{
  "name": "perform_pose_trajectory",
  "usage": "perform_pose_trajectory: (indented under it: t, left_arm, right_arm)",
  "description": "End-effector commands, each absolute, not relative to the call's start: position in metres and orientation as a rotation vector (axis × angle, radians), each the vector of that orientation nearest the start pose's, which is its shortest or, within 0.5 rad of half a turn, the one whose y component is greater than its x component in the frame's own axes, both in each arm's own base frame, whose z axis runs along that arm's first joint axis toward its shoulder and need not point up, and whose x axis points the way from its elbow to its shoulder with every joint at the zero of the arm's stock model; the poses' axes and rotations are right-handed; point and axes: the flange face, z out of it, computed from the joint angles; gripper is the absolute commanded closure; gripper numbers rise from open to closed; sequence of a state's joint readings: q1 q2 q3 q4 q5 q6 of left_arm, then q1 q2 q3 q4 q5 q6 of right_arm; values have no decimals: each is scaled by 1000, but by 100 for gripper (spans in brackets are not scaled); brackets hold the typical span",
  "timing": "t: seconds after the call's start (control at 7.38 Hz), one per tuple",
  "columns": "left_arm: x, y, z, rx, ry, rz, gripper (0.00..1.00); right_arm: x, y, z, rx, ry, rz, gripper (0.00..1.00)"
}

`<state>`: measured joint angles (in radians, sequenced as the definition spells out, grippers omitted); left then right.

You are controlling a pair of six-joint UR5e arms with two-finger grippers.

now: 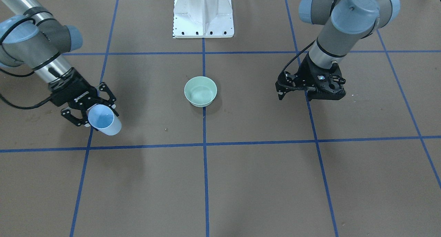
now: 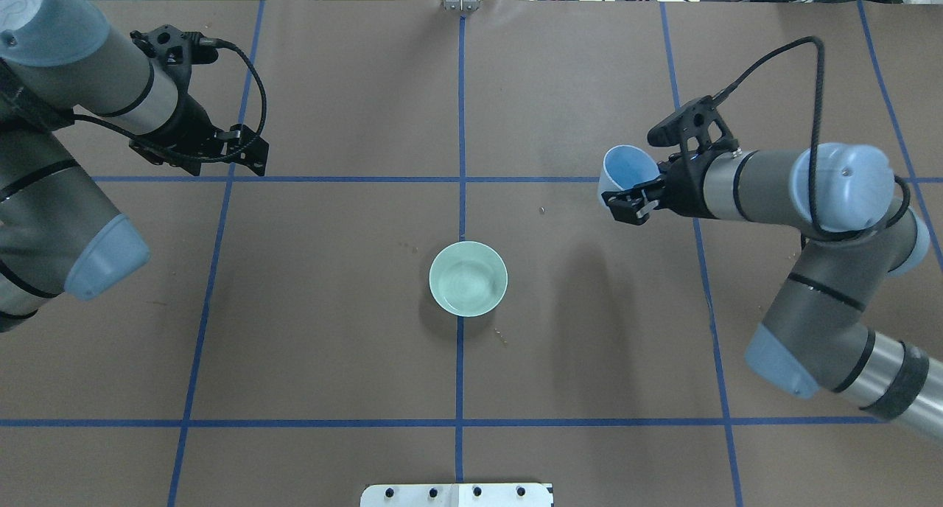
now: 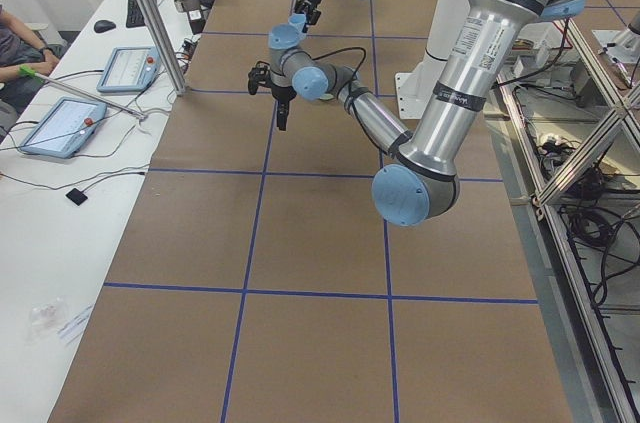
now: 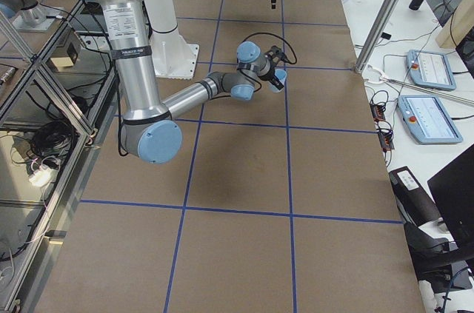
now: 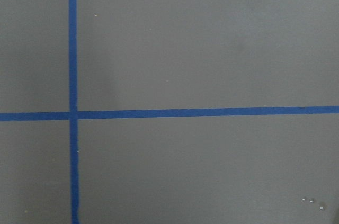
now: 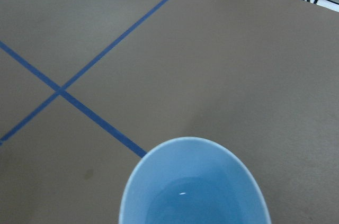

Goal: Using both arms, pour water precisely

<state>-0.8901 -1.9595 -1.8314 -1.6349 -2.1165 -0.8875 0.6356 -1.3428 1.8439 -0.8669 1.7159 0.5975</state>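
You have bare worktop point(image 2: 331, 308) on both sides of the bowl point(image 2: 468, 278), toward the left hand point(image 3: 282, 121) and toward the right hand point(image 1: 93, 113), which carries a cup point(image 1: 103, 121). The bowl stands as an obstacle on the centre tape line point(image 2: 461, 87). The pedestal point(image 1: 203, 14) blocks the robot-side edge.

Brown table point(image 1: 268, 188), blue tape grid point(image 1: 205, 182), white side desk point(image 3: 40, 233) with tablets point(image 3: 62, 126), aluminium posts point(image 3: 150, 18)

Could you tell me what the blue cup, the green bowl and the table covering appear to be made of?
The blue cup looks like plastic: smooth, uniform pale colour, soft sheen. The green bowl could be plastic or glazed ceramic: smooth, slightly glossy inside. The table covering seems brown paper: matte, rippled at the far edge.
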Motion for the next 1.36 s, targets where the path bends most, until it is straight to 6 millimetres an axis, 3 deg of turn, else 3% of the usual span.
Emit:
perform_pose_trajectory:
  t: [0.0,0.14,0.27,0.54,0.68,0.81,0.95,1.08,1.22]
  left_arm:
    - [303,-519,350,104,821,-6,1]
    - [285,-517,363,91,810,-54,1]
    - [268,-501,367,84,811,-84,1]
    - [269,-499,384,64,793,-79,1]
    - [274,-502,392,53,784,-74,1]
    - [275,-502,390,56,787,-66,1]
    - [274,-501,394,52,783,-66,1]
    - [275,-502,395,53,782,-62,1]
    - [276,-503,395,62,781,-33,1]
  right_arm:
    - [-433,-383,276,730,-860,-439,100]
    - [-456,-377,246,673,-812,-467,100]
    - [-474,-371,225,612,-754,-501,100]
    - [-502,-359,180,523,-632,-598,100]
    - [-512,-358,173,501,-571,-636,100]
    - [-542,-355,169,480,-511,-662,100]
    - [-559,-362,156,464,-428,-697,100]
    - [-562,-360,159,455,-407,-722,100]
    - [-579,-359,147,420,-337,-739,100]
